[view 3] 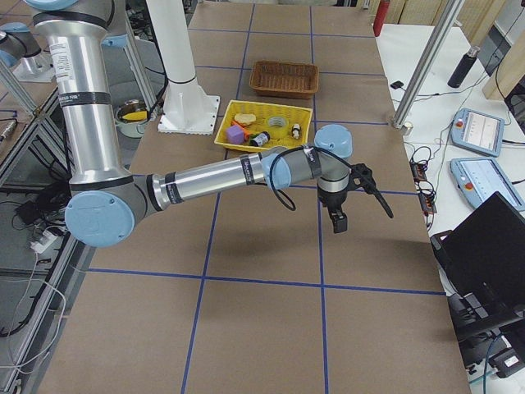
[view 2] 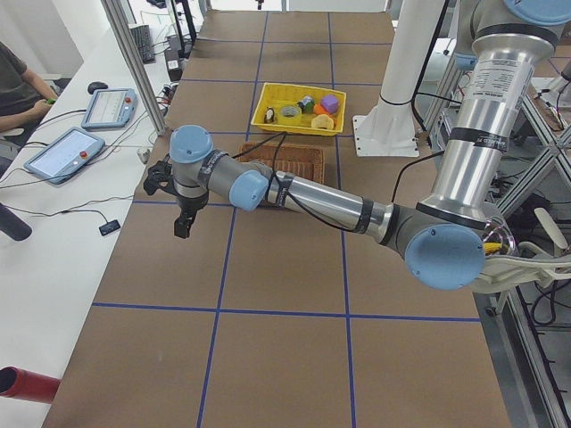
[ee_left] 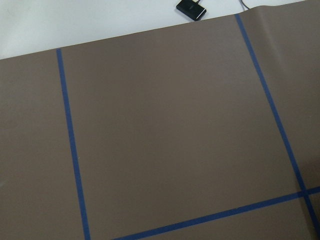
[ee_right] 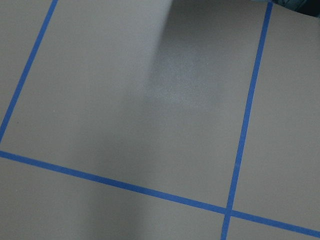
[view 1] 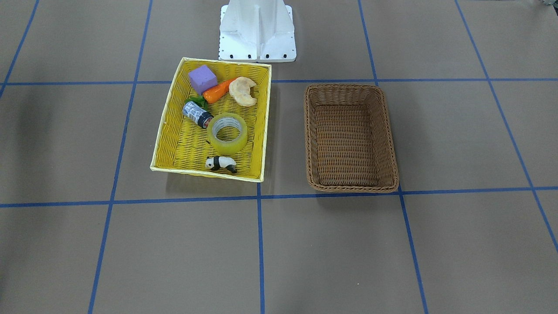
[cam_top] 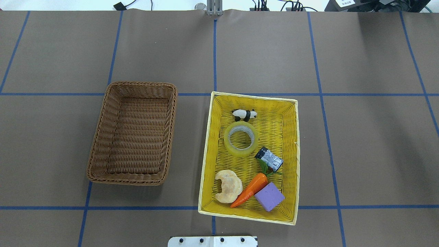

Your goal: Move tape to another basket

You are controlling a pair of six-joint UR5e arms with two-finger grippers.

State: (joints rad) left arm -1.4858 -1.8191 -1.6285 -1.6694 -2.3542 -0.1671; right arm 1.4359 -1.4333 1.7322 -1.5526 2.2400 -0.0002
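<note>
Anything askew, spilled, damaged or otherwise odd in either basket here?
Nothing stands out. The tape lies flat inside the yellow basket, nothing has spilled out, and the brown basket stands upright beside it, intact.

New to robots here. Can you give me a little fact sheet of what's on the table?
Tape: wide translucent yellowish tape roll, lying flat in the bright yellow woven basket
Destination: brown rectangular wicker basket, nothing visible inside
Also in yellow basket: panda figurine, grey-and-black cylinder, toy carrot, purple cube, bread piece
Left gripper: above bare table, away from both baskets; open
Right gripper: likewise, opposite end
</note>
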